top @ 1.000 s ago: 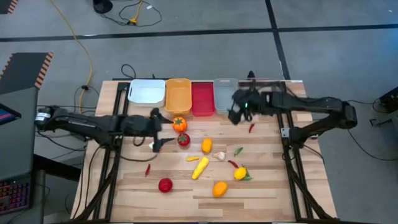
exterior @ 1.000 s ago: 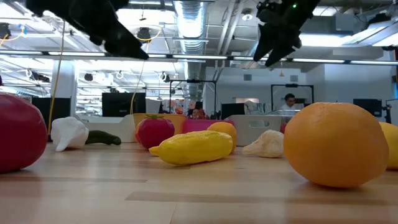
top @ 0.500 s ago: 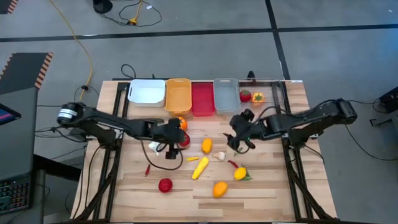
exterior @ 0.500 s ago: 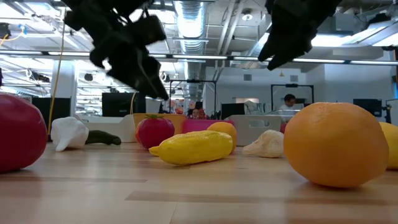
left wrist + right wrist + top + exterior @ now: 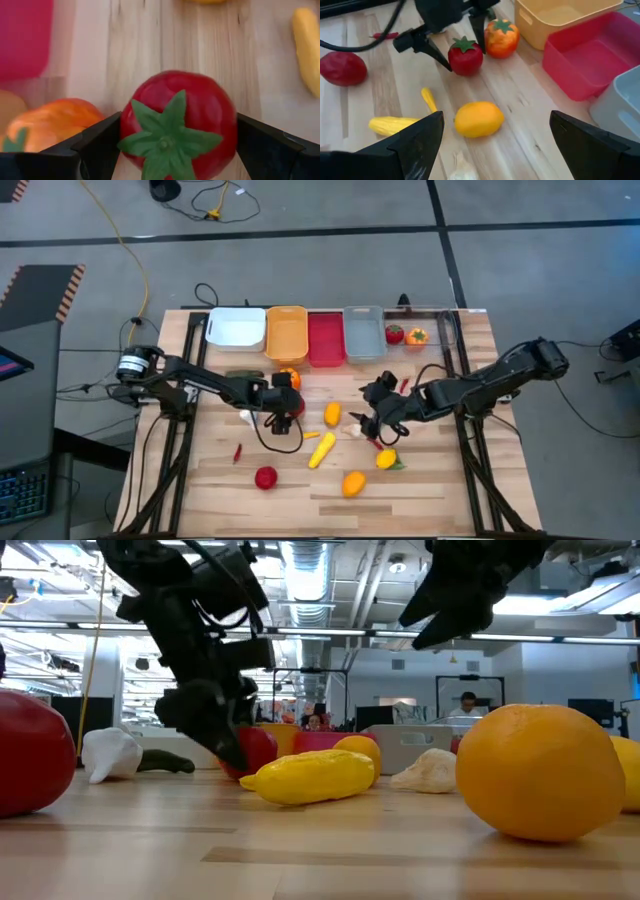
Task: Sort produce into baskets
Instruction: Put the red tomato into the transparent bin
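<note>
My left gripper (image 5: pixel 290 408) stands open, tipped down, with one finger on either side of a red tomato (image 5: pixel 190 105) that rests on the table; I see no touch. An orange pepper (image 5: pixel 288 379) sits just beyond the tomato. My right gripper (image 5: pixel 372 415) hangs open above the table's middle, near a yellow fruit (image 5: pixel 479 119) and a white garlic (image 5: pixel 352 431). Five baskets line the far edge: white (image 5: pixel 236 327), orange (image 5: pixel 286 332), red (image 5: pixel 326 337), grey (image 5: pixel 364 332) and clear (image 5: pixel 432 325).
The clear basket holds a tomato (image 5: pixel 395 334) and a pepper (image 5: pixel 416 335). Loose on the table lie a yellow corn (image 5: pixel 321 449), a red chilli (image 5: pixel 374 443), a lemon (image 5: pixel 387 459), an orange fruit (image 5: pixel 353 483), another tomato (image 5: pixel 265 477), a garlic (image 5: pixel 246 416) and a green piece (image 5: pixel 245 374).
My left gripper has come down and toward the table's right, tipping steeply, until its open fingers stand around the tomato. My right gripper has swung from beside the grey basket toward the near edge and sunk over the produce, staying open.
</note>
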Robot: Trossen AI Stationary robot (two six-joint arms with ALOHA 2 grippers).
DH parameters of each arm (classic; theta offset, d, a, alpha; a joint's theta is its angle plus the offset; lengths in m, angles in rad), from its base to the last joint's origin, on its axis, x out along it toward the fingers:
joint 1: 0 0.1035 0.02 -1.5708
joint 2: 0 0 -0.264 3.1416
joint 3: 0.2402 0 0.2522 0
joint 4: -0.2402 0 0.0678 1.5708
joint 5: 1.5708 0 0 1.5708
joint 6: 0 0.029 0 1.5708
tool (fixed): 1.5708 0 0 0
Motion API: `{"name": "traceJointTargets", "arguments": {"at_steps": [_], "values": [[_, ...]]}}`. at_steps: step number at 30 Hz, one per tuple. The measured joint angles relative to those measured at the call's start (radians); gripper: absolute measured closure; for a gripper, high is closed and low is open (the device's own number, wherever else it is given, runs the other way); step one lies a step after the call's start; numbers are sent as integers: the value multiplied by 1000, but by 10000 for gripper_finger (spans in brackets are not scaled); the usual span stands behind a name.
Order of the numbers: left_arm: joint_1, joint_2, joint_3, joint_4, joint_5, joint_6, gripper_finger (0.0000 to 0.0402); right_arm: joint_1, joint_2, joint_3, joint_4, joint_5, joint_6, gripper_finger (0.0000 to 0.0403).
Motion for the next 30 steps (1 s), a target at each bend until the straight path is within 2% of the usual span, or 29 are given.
{"name": "traceJointTargets", "arguments": {"at_steps": [11,19,25,30], "values": [[0,0,-1,18,7,-8,72,-2,139,0,54,-5,0,14],[0,0,-1,29,37,-9,120,-2,212,0,181,-9,-75,14],[0,0,1,73,48,-11,118,-6,248,0,265,-9,-90,14],[0,-1,70,70,92,-26,117,-11,253,1,275,-6,-98,14]]}}
